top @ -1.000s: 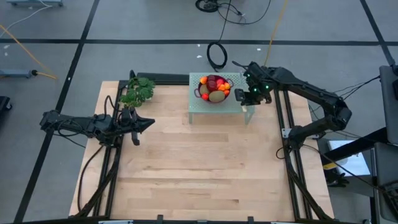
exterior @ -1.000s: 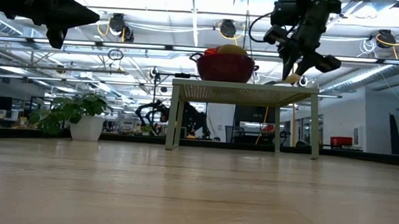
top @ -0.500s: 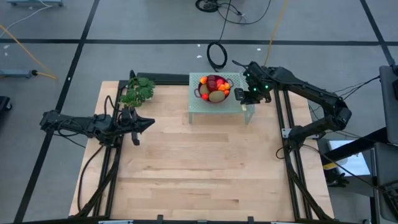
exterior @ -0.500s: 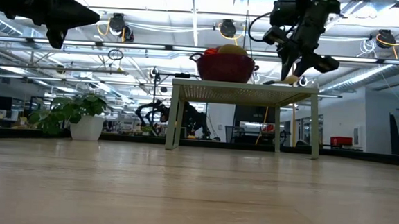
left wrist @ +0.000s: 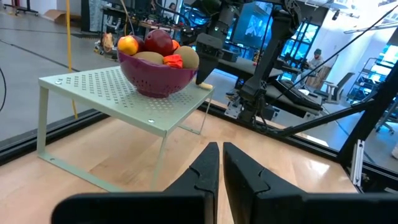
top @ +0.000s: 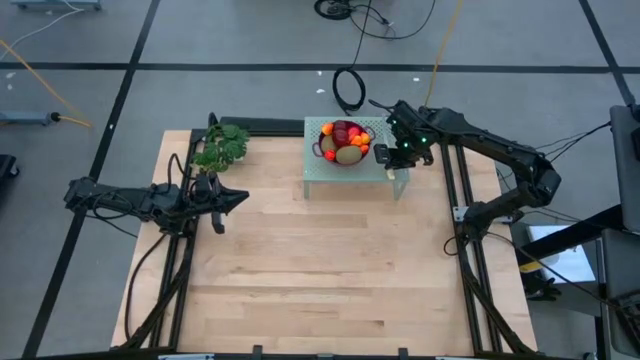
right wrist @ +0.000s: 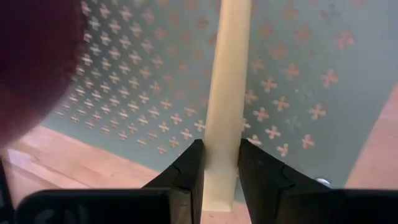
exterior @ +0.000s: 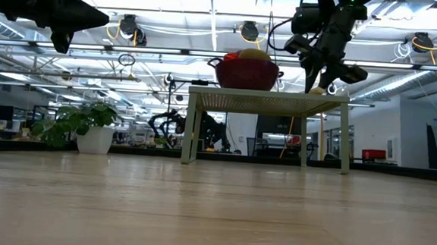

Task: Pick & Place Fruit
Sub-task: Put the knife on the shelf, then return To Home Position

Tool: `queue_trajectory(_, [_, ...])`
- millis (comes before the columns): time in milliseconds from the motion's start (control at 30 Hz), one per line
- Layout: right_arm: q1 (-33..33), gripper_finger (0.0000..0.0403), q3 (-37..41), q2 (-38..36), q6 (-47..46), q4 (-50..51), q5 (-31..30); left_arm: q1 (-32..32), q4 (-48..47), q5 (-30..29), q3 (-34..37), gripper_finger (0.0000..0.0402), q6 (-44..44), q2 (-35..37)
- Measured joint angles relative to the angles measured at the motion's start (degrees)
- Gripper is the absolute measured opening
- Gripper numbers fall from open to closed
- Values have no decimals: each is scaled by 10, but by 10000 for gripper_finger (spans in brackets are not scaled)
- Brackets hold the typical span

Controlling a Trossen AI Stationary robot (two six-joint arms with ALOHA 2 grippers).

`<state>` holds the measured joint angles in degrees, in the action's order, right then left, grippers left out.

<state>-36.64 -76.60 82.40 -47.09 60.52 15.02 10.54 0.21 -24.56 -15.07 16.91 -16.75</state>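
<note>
Pale green perforated stand [top: 345, 172] sat at wooden table's [top: 310, 280] far edge, dark red bowl [top: 343, 152] on it, yellowish knife [right wrist: 224, 93] lay beside bowl, leafy potted plant [top: 221, 146] stood at far-left corner.

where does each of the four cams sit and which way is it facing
High view: above, facing straight down; both arms, bowl of fruit on the small green stand.
Low view: table-top height, facing level across the table; right gripper beside the bowl.
Left wrist view: on the left arm, facing the stand; left gripper shut.
Right wrist view: facing down at the stand; fingers straddle the yellowish knife.
All four show the stand.
</note>
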Motion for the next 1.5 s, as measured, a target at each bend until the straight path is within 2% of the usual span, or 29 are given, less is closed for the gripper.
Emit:
queue_trajectory(367, [0, 106, 0, 0, -2, -24, -2, 0, 0, 0, 0, 21, 0, 0])
queue_trajectory(567, [0, 110, 0, 0, -2, -24, -2, 0, 0, 0, 0, 21, 0, 0])
queue_trajectory(833, [0, 94, 0, 0, 5, -21, -2, 0, -1, 0, 0, 21, 0, 0])
queue_trajectory(1033, [1, 67, 0, -22, 37, -18, -3, 0, -10, 0, 0, 21, 0, 0])
queue_trajectory(1233, [29, 7, 0, -80, 86, -5, -74, 0, -3, 0, 0, 21, -1, 0])
queue_trajectory(1500, [77, 2, 4, -158, 141, -11, -158, 0, 0, 0, 0, 21, -1, 0])
